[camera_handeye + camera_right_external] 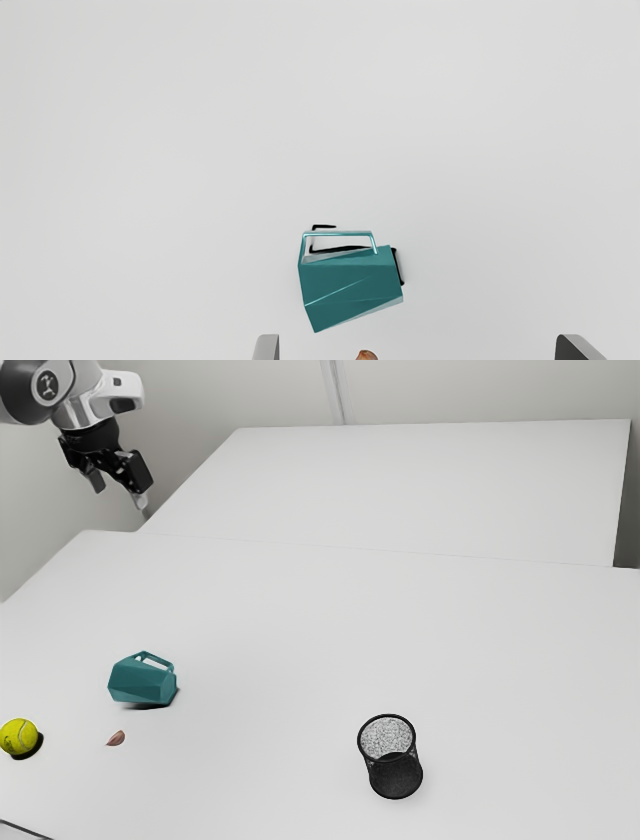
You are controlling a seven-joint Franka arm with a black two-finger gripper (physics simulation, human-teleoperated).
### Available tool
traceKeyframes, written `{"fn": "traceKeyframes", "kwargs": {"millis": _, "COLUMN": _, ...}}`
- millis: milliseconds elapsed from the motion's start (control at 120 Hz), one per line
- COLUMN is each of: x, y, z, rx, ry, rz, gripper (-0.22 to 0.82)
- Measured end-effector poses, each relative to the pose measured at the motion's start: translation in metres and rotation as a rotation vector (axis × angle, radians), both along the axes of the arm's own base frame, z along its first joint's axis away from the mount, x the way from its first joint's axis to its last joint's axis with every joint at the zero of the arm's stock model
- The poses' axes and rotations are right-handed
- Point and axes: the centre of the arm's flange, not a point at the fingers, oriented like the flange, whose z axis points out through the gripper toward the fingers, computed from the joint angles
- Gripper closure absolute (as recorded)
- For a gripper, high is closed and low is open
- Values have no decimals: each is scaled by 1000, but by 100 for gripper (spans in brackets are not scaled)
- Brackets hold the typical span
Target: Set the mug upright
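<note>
your gripper (420, 345) has its jaws open, wide apart and gripping nothing. it hangs well above the table (260, 620), and that height, i'd judge, gives you room to turn and line up without knocking anything.

below it you have the mug (350, 285), lying on its side on the table, so it isn't upright as things are. it seems to rest on one of its flat facets, which probably keeps it from rolling off. the handle (337, 233) is on the side facing away from your fingers in the wrist view, and its shadow falls apart from it, so i take it to be raised off the table. i can't tell for sure which end is the mouth.

your fingers are spread roughly along the mug's length, so i'd expect you to turn the hand to close across the body instead, then lift and tip it onto its base. watch for the slanted faces slipping out of the pads, and for the handle catching a finger.

just beside the mug you have a small brown piece (116, 738), close enough to be nudged on your way down. a tennis ball (19, 736) lies further out, free to roll if brushed. well apart, toward the exterior view's right, a dark mesh cup (396, 773) stands clear of your likely path.
</note>
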Motion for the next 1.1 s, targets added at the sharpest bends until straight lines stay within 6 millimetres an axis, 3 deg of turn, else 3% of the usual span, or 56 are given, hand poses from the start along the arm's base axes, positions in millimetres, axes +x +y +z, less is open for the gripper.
{"fn": "traceKeyframes", "kwargs": {"millis": 133, "x": 4, "y": 4, "z": -8, "rx": -8, "ry": 7, "rz": 7, "gripper": 0}}
{"fn": "traceKeyframes", "kwargs": {"millis": 267, "x": 10, "y": 33, "z": -22, "rx": -19, "ry": 15, "rz": 61, "gripper": 0}}
{"fn": "traceKeyframes", "kwargs": {"millis": 350, "x": 12, "y": 58, "z": -38, "rx": -82, "ry": 28, "rz": 115, "gripper": 0}}
{"fn": "traceKeyframes", "kwargs": {"millis": 467, "x": 9, "y": 115, "z": -70, "rx": -209, "ry": 57, "rz": 243, "gripper": 0}}
{"fn": "traceKeyframes", "kwargs": {"millis": 642, "x": -12, "y": 199, "z": -129, "rx": -385, "ry": 156, "rz": 439, "gripper": 0}}
{"fn": "traceKeyframes", "kwargs": {"millis": 725, "x": -18, "y": 227, "z": -163, "rx": -467, "ry": 210, "rz": 508, "gripper": 0}}
{"fn": "traceKeyframes", "kwargs": {"millis": 975, "x": -35, "y": 269, "z": -278, "rx": -695, "ry": 378, "rz": 649, "gripper": 0}}
{"fn": "traceKeyframes", "kwargs": {"millis": 1100, "x": -37, "y": 278, "z": -320, "rx": -791, "ry": 418, "rz": 695, "gripper": 0}}
